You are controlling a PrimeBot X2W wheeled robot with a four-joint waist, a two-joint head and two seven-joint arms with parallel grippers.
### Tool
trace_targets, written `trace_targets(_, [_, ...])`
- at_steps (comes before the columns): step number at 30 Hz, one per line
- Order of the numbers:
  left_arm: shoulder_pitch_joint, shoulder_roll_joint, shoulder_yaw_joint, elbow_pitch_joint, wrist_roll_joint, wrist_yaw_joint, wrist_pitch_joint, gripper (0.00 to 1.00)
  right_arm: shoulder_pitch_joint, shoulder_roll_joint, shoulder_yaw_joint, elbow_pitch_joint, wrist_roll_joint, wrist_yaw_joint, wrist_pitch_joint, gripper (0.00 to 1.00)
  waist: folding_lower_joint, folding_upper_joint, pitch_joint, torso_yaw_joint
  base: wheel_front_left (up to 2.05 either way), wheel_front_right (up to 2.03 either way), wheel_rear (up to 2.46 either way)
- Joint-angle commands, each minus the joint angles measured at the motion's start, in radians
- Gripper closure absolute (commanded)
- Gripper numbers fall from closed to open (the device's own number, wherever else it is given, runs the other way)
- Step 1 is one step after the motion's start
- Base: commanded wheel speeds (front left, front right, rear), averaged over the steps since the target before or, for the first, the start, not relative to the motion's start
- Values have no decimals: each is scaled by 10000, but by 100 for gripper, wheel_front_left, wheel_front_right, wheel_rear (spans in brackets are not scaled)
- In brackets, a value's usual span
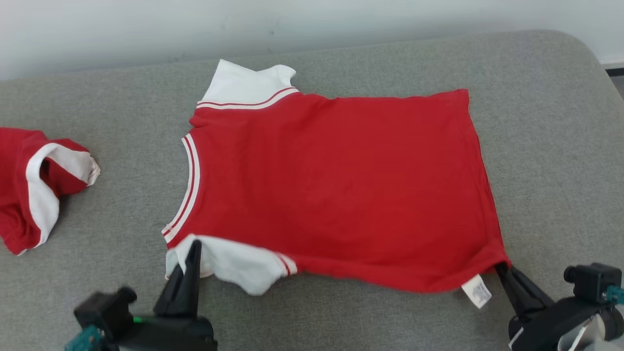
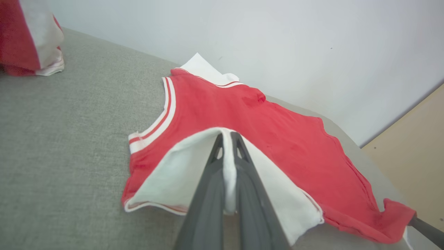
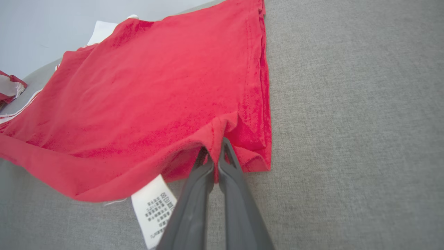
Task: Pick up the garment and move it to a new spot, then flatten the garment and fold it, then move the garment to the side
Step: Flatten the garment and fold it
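The garment (image 1: 336, 185) is a red T-shirt with white sleeves and striped trim, spread flat on the grey surface, neck to the left and hem to the right. My left gripper (image 1: 193, 246) is shut on the near white sleeve (image 2: 173, 173), pinched between its fingers (image 2: 227, 137). At the near hem corner my right gripper (image 1: 501, 267) is shut on the red fabric (image 3: 215, 128), which rises slightly at that point. A white care label (image 3: 154, 208) hangs beside it.
A second red and white garment (image 1: 34, 185) lies crumpled at the left edge. The grey padded surface (image 1: 546, 146) ends at a pale wall behind, with a rounded corner at the far right.
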Motion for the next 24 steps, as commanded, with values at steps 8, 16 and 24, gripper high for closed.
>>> trace_targets(8, [-2151,376,89,1223,53,-84,628,100,-1494,291,88,648,480,-24,259,100,-1,-1,539,-437,0,0,0])
trace_targets(16, [-3416,498,-13,2856,320,-246,350,100,-2803,660,558,1742,634,-24,-146,100,-1,-1,773,-561,0,0,0])
trace_targets(24, [-3613,331,107,3803,480,-169,-276,0,-3136,583,1139,2562,590,-24,-943,0,-1,-1,543,-362,0,0,0])
